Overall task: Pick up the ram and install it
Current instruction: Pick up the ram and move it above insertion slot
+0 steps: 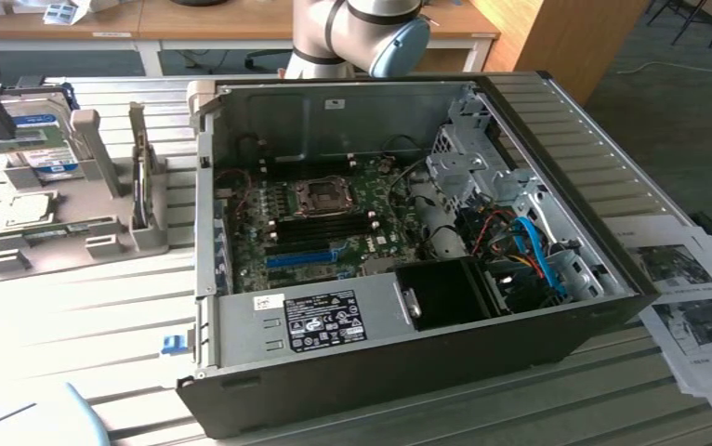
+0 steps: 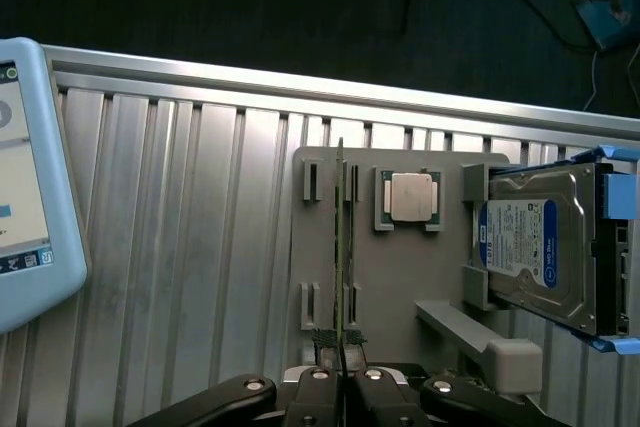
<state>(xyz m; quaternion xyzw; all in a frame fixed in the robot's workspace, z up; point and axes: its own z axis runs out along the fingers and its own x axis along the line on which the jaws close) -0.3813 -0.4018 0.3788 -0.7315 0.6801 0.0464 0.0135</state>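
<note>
My claw (image 2: 341,372) is clamped narrow on the ram (image 2: 340,237) at the grey holder tray (image 2: 400,287) by the desk's edge; installation in the open computer (image 1: 369,279) is not yet done.

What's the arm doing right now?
The arm's gripper is closed on the ram, a thin green stick seen edge-on, over the grey parts holder. That holder also carries a processor chip and a hard drive. The ram is not yet in the open computer case.
</note>
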